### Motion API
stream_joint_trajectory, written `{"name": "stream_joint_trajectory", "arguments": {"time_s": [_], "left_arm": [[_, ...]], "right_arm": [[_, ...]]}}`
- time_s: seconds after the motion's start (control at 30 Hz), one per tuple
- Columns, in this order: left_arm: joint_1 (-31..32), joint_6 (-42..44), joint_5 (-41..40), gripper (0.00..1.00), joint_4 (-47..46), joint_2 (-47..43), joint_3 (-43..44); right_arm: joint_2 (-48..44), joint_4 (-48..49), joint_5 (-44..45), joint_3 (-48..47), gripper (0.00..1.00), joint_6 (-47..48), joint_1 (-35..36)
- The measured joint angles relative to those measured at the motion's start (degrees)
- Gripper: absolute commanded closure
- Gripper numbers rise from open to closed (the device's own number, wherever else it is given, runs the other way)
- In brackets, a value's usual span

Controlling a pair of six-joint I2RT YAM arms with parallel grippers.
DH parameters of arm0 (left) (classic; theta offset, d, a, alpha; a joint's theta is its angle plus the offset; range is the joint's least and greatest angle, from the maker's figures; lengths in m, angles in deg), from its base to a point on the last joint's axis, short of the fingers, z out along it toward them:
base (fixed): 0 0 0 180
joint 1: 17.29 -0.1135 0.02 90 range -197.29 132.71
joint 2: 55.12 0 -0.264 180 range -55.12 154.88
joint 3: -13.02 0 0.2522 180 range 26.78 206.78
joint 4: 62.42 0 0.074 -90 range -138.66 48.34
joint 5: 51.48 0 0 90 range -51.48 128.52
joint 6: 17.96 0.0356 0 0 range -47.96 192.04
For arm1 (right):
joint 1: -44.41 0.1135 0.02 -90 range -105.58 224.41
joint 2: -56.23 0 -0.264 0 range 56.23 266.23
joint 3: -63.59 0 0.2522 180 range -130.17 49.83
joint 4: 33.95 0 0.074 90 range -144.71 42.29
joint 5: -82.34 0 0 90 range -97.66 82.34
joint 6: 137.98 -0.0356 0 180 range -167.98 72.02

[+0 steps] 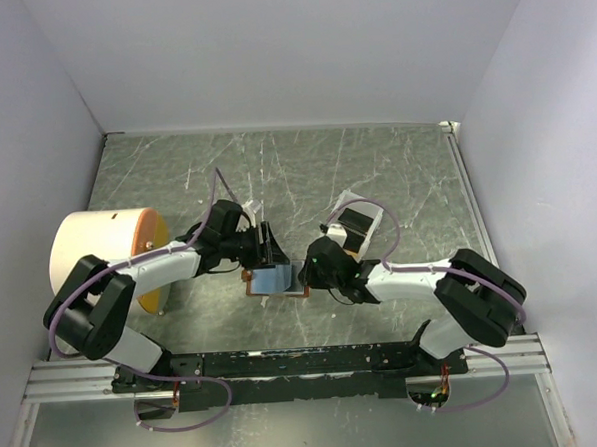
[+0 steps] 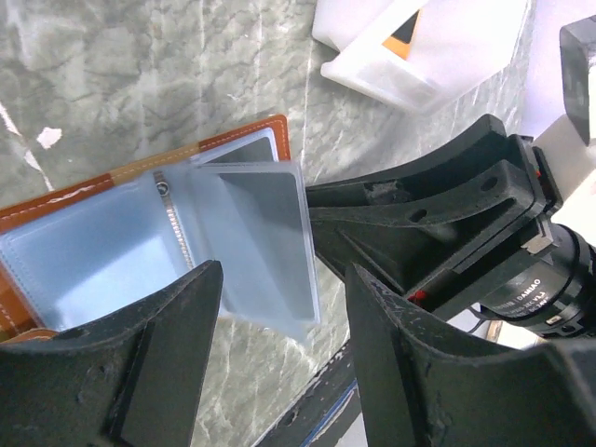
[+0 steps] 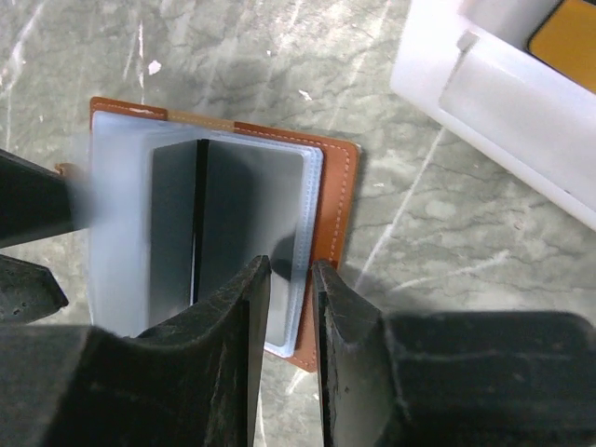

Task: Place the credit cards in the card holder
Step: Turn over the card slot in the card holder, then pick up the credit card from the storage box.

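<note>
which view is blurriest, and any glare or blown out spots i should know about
Right wrist: a dark finger at the left edge is smeared, though the wallet stitching stays crisp. Left wrist: the white tray is washed out near the top, and the clear sleeves look hazy, not glaring. Top view: even light, soft shadows, no strong glare.

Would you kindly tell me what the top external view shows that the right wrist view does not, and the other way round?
Only the top external view shows both whole arms and the white roll with an orange end at the left. Only the right wrist view shows the dark card inside a clear sleeve, and the right gripper with its fingers narrowly apart astride that sleeve's edge. Both show the open card holder, the white tray and the marbled table.
</note>
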Motion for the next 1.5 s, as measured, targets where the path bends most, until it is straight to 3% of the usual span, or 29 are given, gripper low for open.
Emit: {"name": "stream_joint_trajectory", "arguments": {"time_s": [0.33, 0.53, 0.6, 0.8, 0.9, 1.0, 1.17, 1.5], "left_arm": [[0.6, 0.0, 0.6, 0.36, -0.7, 0.8, 0.0], [0.7, 0.3, 2.1, 0.61, -2.7, 2.7, 0.6], [0.7, 0.3, 3.2, 0.63, -4.6, 5.1, 0.7], [2.6, 0.2, 5.4, 0.64, -7.0, 10.0, 1.0], [3.8, 0.7, 5.4, 0.56, -6.8, 10.5, 2.0], [4.2, 0.6, 5.1, 0.55, -6.9, 9.7, 1.9], [4.3, -0.1, 1.2, 0.53, -6.2, 1.7, -1.4], [4.3, 0.0, -10.4, 0.52, 0.4, -14.3, -1.8]], "right_arm": [[-11.9, -9.9, 5.0, 0.2, 0.68, 3.7, 0.1], [-21.2, -17.2, 10.9, -2.6, 0.6, 11.6, 0.1], [-21.7, -19.1, 13.7, -5.3, 0.6, 16.0, -0.3], [-17.1, -20.9, 18.7, -13.3, 0.6, 29.7, -6.2], [-11.8, -20.4, 18.0, -16.0, 0.6, 36.5, -11.8], [-5.6, -20.3, 16.9, -18.0, 0.56, 42.3, -15.9], [2.0, -19.2, 14.1, -18.2, 0.52, 50.9, -17.1], [6.9, -14.7, 11.4, -18.2, 0.51, 60.4, -18.5]]}}
